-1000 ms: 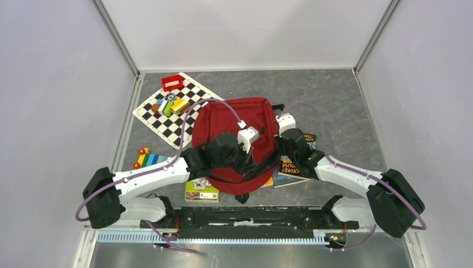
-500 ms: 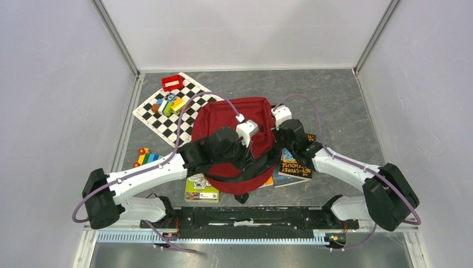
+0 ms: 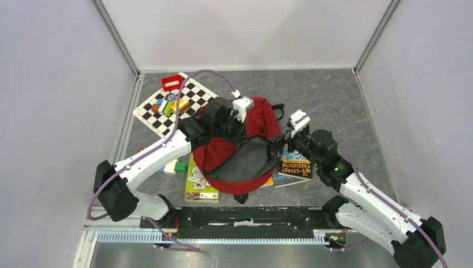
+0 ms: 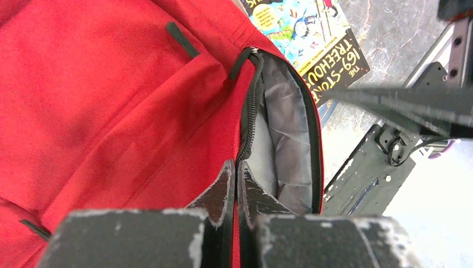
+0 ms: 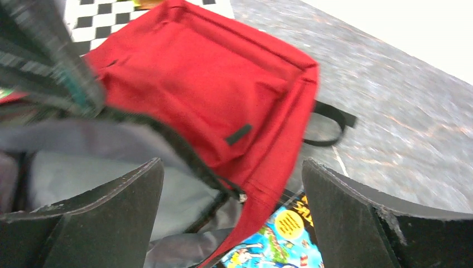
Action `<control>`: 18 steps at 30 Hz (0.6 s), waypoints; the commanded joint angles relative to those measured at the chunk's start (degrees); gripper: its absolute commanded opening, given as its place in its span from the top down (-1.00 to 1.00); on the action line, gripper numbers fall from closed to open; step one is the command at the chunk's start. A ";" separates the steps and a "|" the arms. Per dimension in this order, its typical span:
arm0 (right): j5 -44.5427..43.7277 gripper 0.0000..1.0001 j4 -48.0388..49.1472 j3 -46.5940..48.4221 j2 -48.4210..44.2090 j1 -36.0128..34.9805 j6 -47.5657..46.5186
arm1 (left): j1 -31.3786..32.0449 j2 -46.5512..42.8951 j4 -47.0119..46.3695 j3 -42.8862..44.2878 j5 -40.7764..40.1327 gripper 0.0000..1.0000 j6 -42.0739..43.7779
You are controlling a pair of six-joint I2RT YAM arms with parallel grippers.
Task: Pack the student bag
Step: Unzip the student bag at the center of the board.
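The student bag (image 3: 262, 117), dark red with black zippers, lies mid-table with its mouth pulled open and the grey lining (image 3: 245, 161) showing. My left gripper (image 3: 239, 129) is over the bag's upper part. In the left wrist view this gripper (image 4: 235, 173) is shut on the red fabric edge of the bag (image 4: 111, 100) beside the zipper. My right gripper (image 3: 285, 142) hovers at the bag's right edge. In the right wrist view it (image 5: 232, 163) stands wide open and holds nothing, with the bag (image 5: 212, 72) and its zipper pull below.
A treehouse book (image 3: 294, 167) lies right of the bag, partly beneath it. A green book (image 3: 199, 180) lies at the bag's near left. At the far left, a checkerboard (image 3: 151, 116) carries coloured blocks (image 3: 170, 104), with a small red box (image 3: 172, 82) beside it.
My left gripper has pulled the bag's flap away from the arms' bases, spreading the mouth open. My right gripper has let go, opened wide and risen.
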State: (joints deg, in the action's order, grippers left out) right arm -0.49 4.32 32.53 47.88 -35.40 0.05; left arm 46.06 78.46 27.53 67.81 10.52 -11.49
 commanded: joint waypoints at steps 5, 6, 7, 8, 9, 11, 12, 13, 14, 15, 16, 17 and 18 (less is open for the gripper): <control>25.17 -0.96 11.11 -1.91 4.08 0.18 -8.01 | -4.55 2.40 7.65 7.51 10.77 0.96 10.92; 26.23 -0.96 10.82 -1.06 5.66 0.18 -9.04 | -4.87 2.80 8.66 8.12 12.10 0.96 11.37; 26.69 -0.96 10.29 0.29 7.08 0.15 -9.79 | -5.06 3.21 9.60 8.65 13.12 0.96 12.63; 27.00 -0.96 9.99 1.51 8.69 0.15 -10.51 | -5.23 3.43 10.24 9.37 13.85 0.96 13.66; 27.28 -0.96 9.92 2.88 10.16 0.15 -11.09 | -5.49 3.67 10.75 9.80 14.80 0.96 14.39; 28.45 -0.96 10.21 5.01 12.88 0.20 -12.07 | -5.83 4.07 11.53 10.51 16.37 0.96 15.88; 29.13 -0.96 10.14 6.30 14.14 0.22 -12.61 | -6.06 4.31 11.95 10.90 17.03 0.96 16.44; 29.76 -0.96 9.41 7.78 15.87 0.16 -12.98 | -6.28 4.44 12.22 11.26 17.48 0.96 16.74; 30.68 -0.96 7.12 10.32 17.62 0.15 -13.65 | -6.48 4.73 12.78 11.74 18.18 0.96 17.01; 31.36 -0.93 4.66 12.81 19.84 0.11 -14.12 | -6.72 4.79 13.07 12.11 19.07 0.96 17.17; 32.26 -0.87 1.94 15.58 21.82 -0.01 -14.64 | -6.90 4.85 13.16 12.26 20.01 0.96 17.12; 33.07 -0.82 -0.04 17.28 23.47 -0.07 -15.25 | -7.03 4.88 12.94 12.26 20.46 0.96 17.15; 33.67 -0.76 -2.03 19.18 25.10 -0.19 -15.83 | -7.12 4.87 12.67 12.28 20.59 0.96 16.84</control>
State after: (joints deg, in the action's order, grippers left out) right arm 28.29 8.38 42.96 68.14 -35.40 -12.14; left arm 39.79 83.46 39.05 77.06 26.26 2.02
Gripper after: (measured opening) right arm 0.924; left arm 0.034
